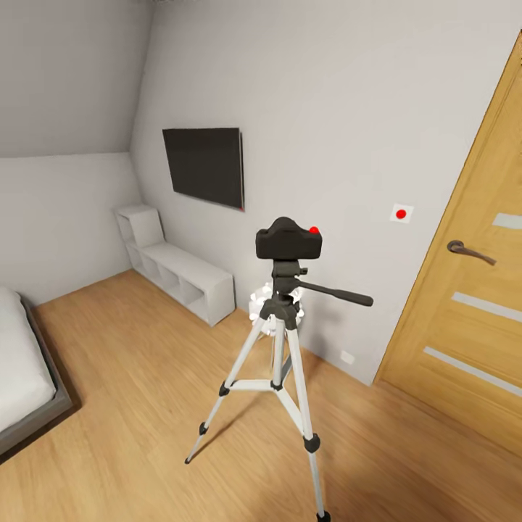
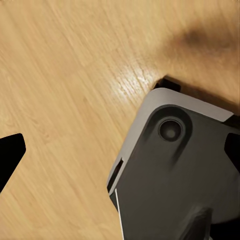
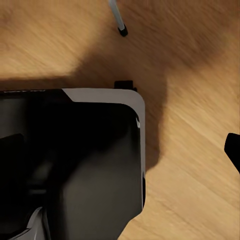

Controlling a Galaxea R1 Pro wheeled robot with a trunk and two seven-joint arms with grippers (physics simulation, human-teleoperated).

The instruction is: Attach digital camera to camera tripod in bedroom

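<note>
The digital camera sits on the pan head of the camera tripod, red dot up, with the long black handle jutting toward the wooden door. The tripod stands on the light wood floor near the grey-white wall, between the white cube shelves and the door (a wall TV hangs above the shelves). In the wrist views, both tools hang over the floor beside the robot's dark base; the left tool and the right tool each show fingertips well apart, holding nothing.
</note>
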